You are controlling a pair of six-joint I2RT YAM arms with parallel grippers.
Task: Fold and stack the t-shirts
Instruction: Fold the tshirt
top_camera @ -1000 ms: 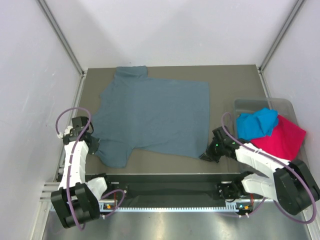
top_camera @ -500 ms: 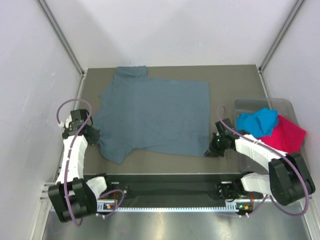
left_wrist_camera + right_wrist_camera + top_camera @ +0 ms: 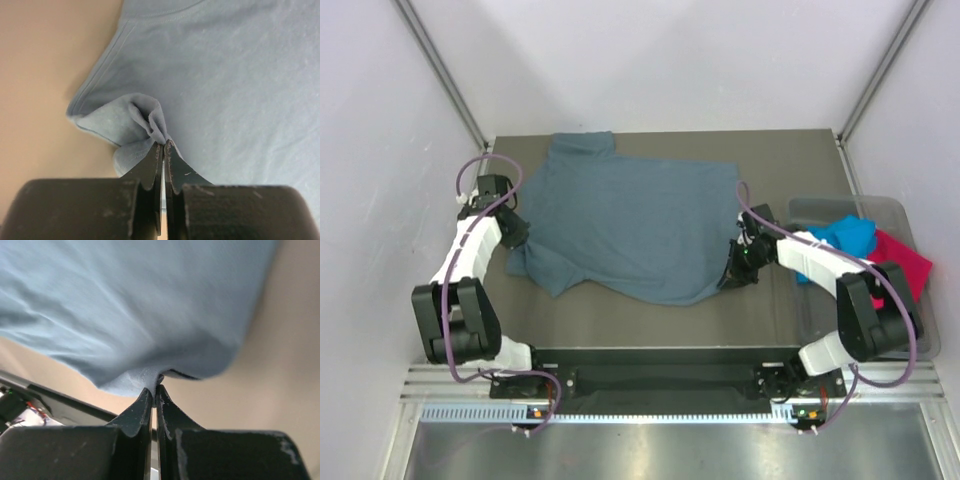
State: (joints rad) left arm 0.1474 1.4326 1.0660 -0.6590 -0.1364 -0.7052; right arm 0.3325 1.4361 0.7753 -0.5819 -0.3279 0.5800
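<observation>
A large slate-blue t-shirt (image 3: 630,225) lies spread on the brown table (image 3: 790,160), its near edge lifted and bowed. My left gripper (image 3: 516,240) is shut on a pinch of its near-left sleeve edge (image 3: 150,120); the jaws (image 3: 163,145) meet on the bunched cloth. My right gripper (image 3: 735,275) is shut on the near-right hem corner (image 3: 145,377), the cloth hanging from the tips (image 3: 154,388). A turquoise t-shirt (image 3: 845,240) and a magenta t-shirt (image 3: 910,262) lie crumpled in the tub at the right.
A clear plastic tub (image 3: 820,210) sits at the table's right edge, beside my right arm. Grey walls with metal posts close in the left, back and right. A black rail (image 3: 650,375) runs along the near edge.
Both grippers have moved away from the near edge toward the back, carrying the slate-blue t-shirt's near edge with them. The near edge now sags toward the near side between the grippers.
</observation>
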